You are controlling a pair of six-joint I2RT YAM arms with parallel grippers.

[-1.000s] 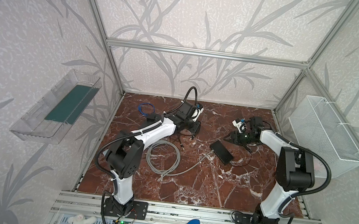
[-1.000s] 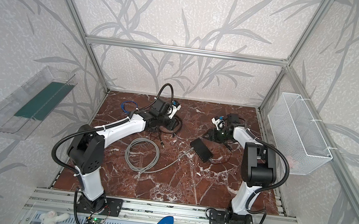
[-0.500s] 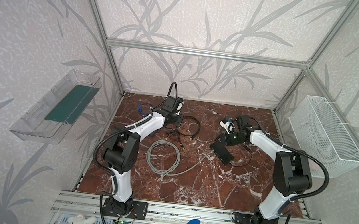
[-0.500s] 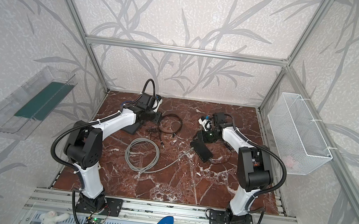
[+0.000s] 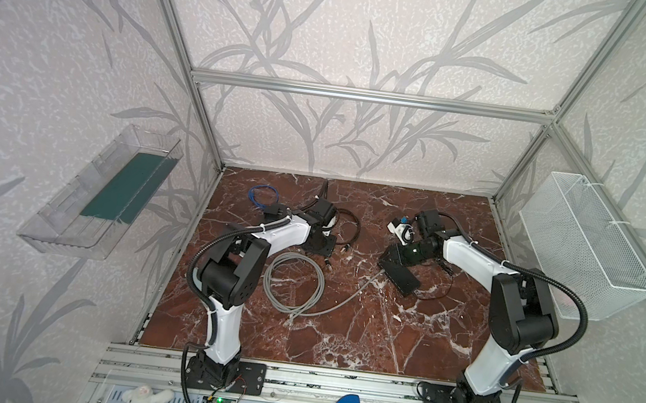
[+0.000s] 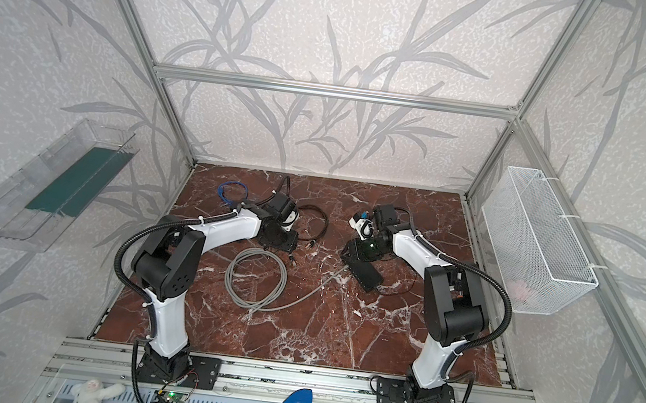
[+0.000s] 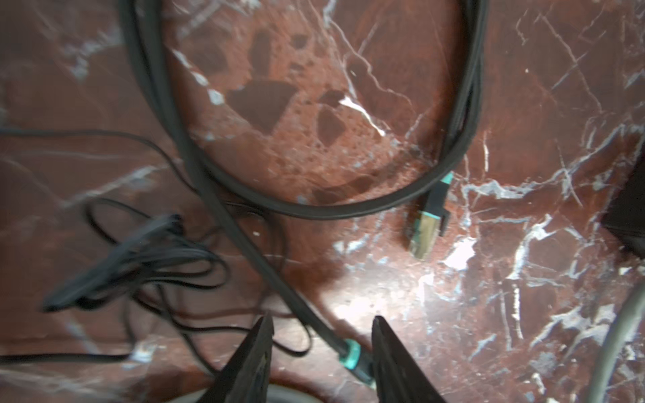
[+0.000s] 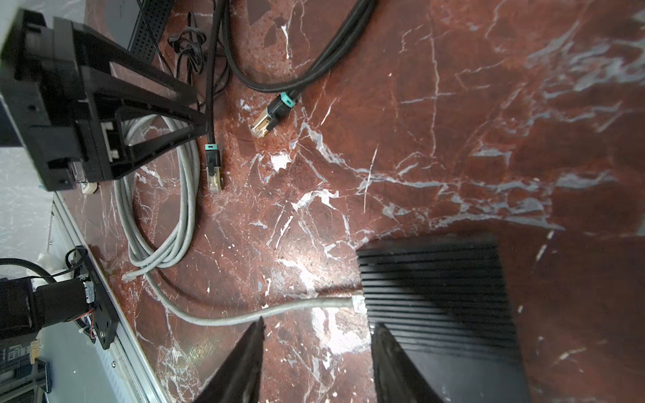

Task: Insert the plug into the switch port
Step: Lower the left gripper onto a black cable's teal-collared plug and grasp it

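The switch (image 5: 398,276) (image 6: 364,274) is a black ribbed box (image 8: 432,296) lying on the marble floor, with a grey cable (image 8: 244,315) entering its end. The black cable ends in two gold plugs with teal collars. One plug (image 7: 424,230) (image 8: 265,122) lies free. The other plug (image 8: 213,174) lies at my left gripper (image 5: 326,253) (image 7: 321,319), whose open jaws straddle its teal collar (image 7: 350,354); that collar lies close to one finger. My right gripper (image 5: 388,256) (image 8: 319,324) hangs open over bare floor beside the switch's end, holding nothing.
A grey cable coil (image 5: 294,282) lies in front of the left gripper. A black cable loop (image 5: 347,226), a blue cable (image 5: 261,195) and a tangle of thin black wire (image 7: 122,265) lie nearby. A dark slab (image 8: 139,21) sits under the left arm. A mesh basket (image 5: 584,247) hangs at right.
My left gripper has come back and down onto the black cable's plug end, its jaws narrowing. My right gripper has moved left and slightly back to the switch's end.
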